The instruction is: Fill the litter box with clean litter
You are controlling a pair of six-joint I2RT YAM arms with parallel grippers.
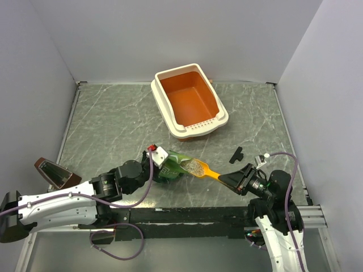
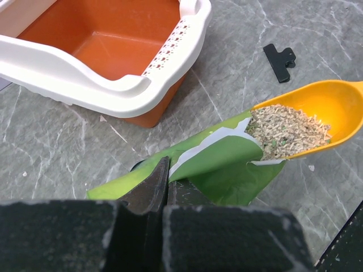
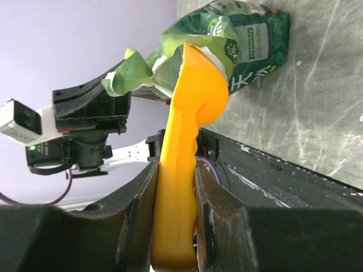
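The litter box, orange inside with a cream rim, stands at the back middle of the table; it also shows in the left wrist view, with nothing inside. My right gripper is shut on the handle of an orange-yellow scoop heaped with pale litter at the mouth of a green bag. My left gripper is shut on the bag's edge. The scoop and litter show in the left wrist view. The right wrist view shows the scoop handle between the jaws.
A black clip lies on the table right of the scoop, also in the left wrist view. A dark brown object sits at the left edge. Grey walls close in the table on three sides.
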